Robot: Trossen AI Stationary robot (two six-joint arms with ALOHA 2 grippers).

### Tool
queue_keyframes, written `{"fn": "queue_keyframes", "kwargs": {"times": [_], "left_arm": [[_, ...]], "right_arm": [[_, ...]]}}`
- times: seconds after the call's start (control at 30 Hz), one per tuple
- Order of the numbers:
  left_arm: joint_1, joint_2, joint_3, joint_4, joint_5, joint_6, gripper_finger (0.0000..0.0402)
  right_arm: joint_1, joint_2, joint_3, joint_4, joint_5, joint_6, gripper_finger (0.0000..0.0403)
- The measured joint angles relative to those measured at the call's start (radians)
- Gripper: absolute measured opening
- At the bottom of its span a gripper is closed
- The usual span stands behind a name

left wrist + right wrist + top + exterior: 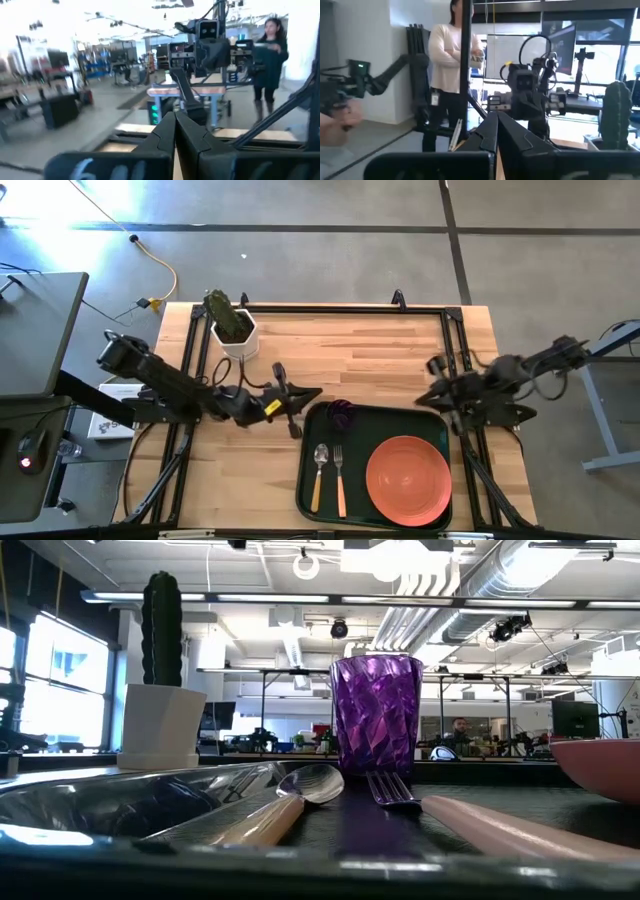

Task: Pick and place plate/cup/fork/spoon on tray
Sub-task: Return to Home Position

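All four pieces are sitting on the tray [310, 500]: cup [342, 414] just beside the left pincer [312, 394], spoon [320, 470], fork [339, 475] and plate [408, 479] beyond it. Both pincers, left and right [432, 398], are pressed together, empty. Placing looks finished; next, arms are likely retreating.

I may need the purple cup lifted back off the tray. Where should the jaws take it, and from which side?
Grip the cup across its upper wall near the rim, coming straight down from above. It stands upright at the far left corner of the tray, its mouth open upward. The spoon and fork lie just in front, so a low approach from there looks crowded.
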Motion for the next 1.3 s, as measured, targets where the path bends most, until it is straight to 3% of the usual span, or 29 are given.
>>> {"fn": "queue_keyframes", "kwargs": {"times": [0.23,0.33,0.5,0.63,0.83,1.03,1.17,1.3], "left_arm": [[-0.001,-0.035,-0.037,0.02,0.003,0.121,0.0],[-0.001,-0.035,-0.107,0.093,0.018,0.112,0.0],[0.026,-0.06,-0.211,0.164,0.055,0.118,0.0],[0.073,-0.113,-0.258,0.16,0.133,0.091,0.0],[0.13,-0.26,-0.307,0.107,0.134,0.064,0.0],[0.118,-0.446,-0.4,-0.003,0.144,0.061,0.0],[0.116,-0.572,-0.492,0.007,0.2,0.073,0.0],[0.154,-0.635,-0.582,0.0,0.334,0.073,0.0]], "right_arm": [[0.012,-0.224,-0.036,-0.283,0.187,-0.006,0.0],[0.003,-0.245,-0.132,-0.204,0.191,-0.028,0.0],[-0.011,-0.235,-0.256,0.002,0.098,-0.103,0.0],[-0.03,-0.237,-0.27,0.076,0.096,-0.214,0.0],[-0.064,-0.238,-0.268,0.121,0.058,-0.251,0.0],[-0.091,-0.276,-0.268,0.061,0.314,-0.201,0.0],[-0.109,-0.341,-0.267,-0.029,0.275,-0.186,0.0],[-0.14,-0.376,-0.269,-0.148,0.177,-0.129,0.0]]}}
